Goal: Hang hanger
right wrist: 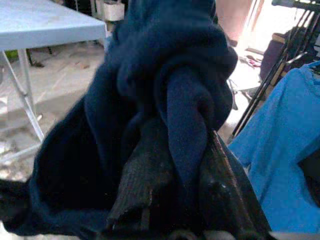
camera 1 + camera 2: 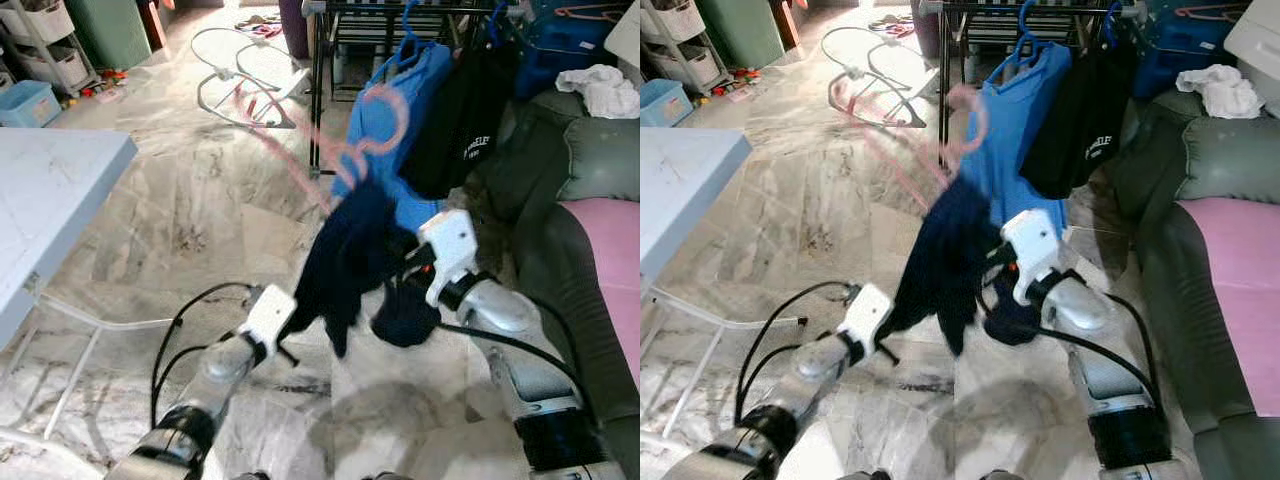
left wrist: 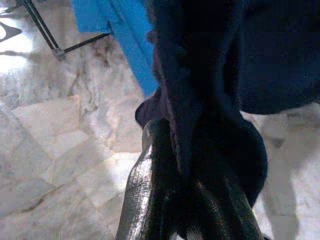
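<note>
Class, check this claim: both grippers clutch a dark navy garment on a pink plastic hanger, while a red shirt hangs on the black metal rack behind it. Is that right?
Not quite. The shirt on the black metal rack is bright blue, not red, as the left eye view shows. The rest holds: the left gripper and right gripper both clutch the dark navy garment on the pink plastic hanger.

Three garments [image 2: 350, 255], one pink hanger [image 2: 375, 125], one table [image 2: 50, 190].

A marble floor [image 2: 180, 220] carried a black drying rack [image 2: 318, 90] at twelve o'clock. A bare metal bouncer frame stood on it at eleven o'clock, a blue bin [image 2: 25, 102] at ten.
</note>
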`<state>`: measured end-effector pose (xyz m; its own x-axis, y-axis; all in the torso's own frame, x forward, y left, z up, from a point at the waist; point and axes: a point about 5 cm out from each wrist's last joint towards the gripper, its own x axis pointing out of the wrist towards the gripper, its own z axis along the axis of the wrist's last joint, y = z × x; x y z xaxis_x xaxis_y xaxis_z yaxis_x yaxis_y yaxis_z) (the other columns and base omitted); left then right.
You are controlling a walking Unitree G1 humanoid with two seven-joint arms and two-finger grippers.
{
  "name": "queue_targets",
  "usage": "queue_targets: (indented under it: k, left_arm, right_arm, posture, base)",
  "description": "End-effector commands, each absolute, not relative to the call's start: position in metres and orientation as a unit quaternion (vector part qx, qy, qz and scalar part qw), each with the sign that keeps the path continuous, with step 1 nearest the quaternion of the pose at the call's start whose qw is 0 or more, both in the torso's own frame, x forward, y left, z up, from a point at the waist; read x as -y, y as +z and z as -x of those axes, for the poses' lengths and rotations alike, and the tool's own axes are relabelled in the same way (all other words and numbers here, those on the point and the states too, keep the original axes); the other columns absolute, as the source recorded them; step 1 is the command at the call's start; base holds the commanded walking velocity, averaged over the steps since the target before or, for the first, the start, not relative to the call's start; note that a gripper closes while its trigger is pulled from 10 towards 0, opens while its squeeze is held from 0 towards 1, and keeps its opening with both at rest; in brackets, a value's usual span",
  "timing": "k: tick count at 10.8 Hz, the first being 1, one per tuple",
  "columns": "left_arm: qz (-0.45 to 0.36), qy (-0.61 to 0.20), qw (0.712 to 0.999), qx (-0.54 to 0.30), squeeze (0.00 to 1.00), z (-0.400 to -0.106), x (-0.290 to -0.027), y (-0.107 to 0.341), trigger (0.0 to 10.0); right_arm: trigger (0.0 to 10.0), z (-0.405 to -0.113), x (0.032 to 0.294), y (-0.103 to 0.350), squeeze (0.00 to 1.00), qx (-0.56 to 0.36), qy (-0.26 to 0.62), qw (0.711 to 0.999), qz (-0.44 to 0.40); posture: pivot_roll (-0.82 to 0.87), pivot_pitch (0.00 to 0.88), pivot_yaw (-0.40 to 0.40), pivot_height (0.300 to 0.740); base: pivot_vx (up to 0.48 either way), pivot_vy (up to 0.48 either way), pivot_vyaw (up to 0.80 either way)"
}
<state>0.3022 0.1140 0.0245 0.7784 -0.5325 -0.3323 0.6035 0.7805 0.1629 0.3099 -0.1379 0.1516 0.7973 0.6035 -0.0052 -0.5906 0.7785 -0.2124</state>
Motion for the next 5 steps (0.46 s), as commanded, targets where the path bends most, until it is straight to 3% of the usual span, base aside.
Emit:
queue_targets:
  k: [1, 5]
  left_arm:
    - [-0.14, -0.289, 0.939, -0.121, 1.0, -0.304, -0.123, 0.028, 10.0]
    - [-0.184, -0.296, 0.933, -0.084, 1.0, -0.304, -0.136, 0.036, 10.0]
  right_arm:
    - [10.0, -0.31, 0.149, 0.156, 0.0, 0.038, 0.326, 0.936, 0.13]
    - [10.0, -0.312, 0.203, 0.14, 0.0, -0.044, 0.356, 0.885, 0.297]
  posture:
    - [-0.24, 0.099, 0.019, 0.74]
    - [-0.24, 0.106, 0.03, 0.74]
  base:
    - [0.0, 0.0, 0.0]
    - [0.0, 0.0, 0.0]
